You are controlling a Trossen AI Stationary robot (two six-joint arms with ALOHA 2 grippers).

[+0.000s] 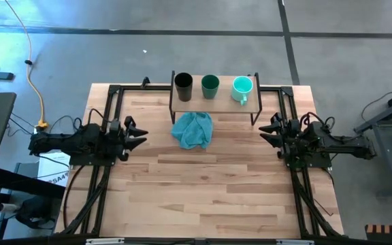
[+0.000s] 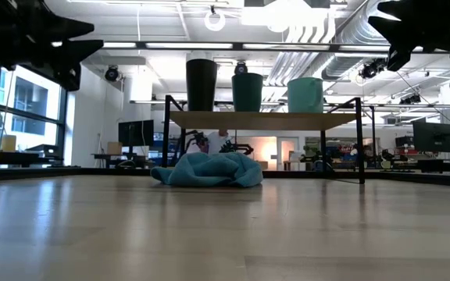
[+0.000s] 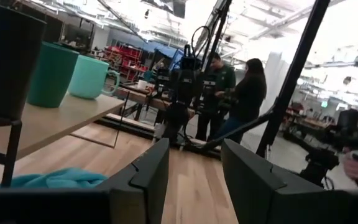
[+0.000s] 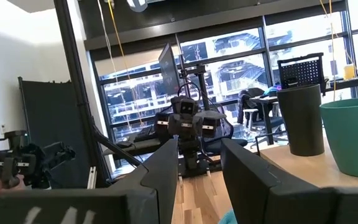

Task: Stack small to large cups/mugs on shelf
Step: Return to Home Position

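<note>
The shelf (image 1: pixel 216 101) stands at the table's far middle on thin dark legs. On its top board stand, in a row, a black cup (image 1: pixel 183 86) on the left, a dark teal-green cup (image 1: pixel 210 86) in the middle and a light turquoise mug (image 1: pixel 242 88) with a handle on the right. All three are upright, apart from one another, and also show in the low view (image 2: pixel 248 92). My left gripper (image 1: pixel 141 135) is open and empty at the table's left side. My right gripper (image 1: pixel 265 131) is open and empty at the right side. Both are raised above the table.
A crumpled blue-teal cloth (image 1: pixel 192 129) lies on the table just in front of the shelf, between the two grippers. Dark frame rails (image 1: pixel 107 170) run along the table's left and right sides. Two people (image 3: pixel 235 93) stand in the room beyond the table.
</note>
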